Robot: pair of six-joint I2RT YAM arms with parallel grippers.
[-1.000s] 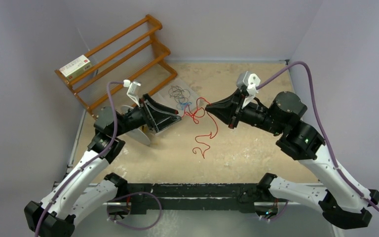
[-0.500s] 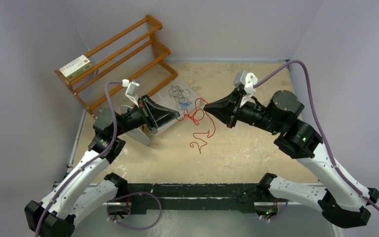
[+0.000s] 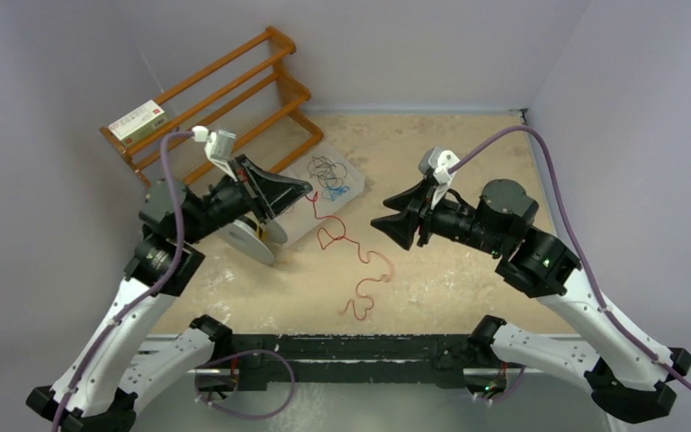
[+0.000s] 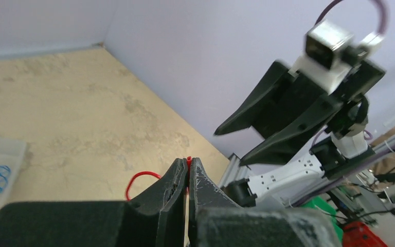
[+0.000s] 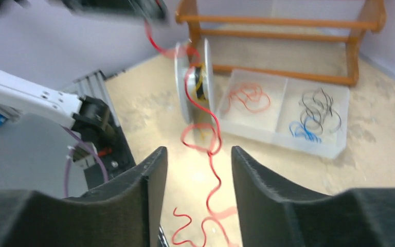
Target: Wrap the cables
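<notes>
Red cable (image 3: 383, 262): we are pinching it in the left gripper (image 4: 187, 165), rest hanging in the air over the table (image 3: 468, 270) | right gripper (image 5: 196, 157) hanging spread, empty | step: starting the wrap | next: taking hold of it again with the right gripper, then letting go with the left

A long, very thin, bright red cable (image 3: 388, 265) is pinched at its upper end in the closed left gripper (image 4: 188, 163) and lifted off the table (image 3: 468, 270). From there it is trailed in loose loops and waves toward 5 o'clock, its free end dangling in the air. Toward 12 o'clock, small black cables (image 3: 324, 168) and blue cables (image 3: 337, 191) are seen coiled together in one compartment of a clear tray (image 5: 267, 135).
</notes>
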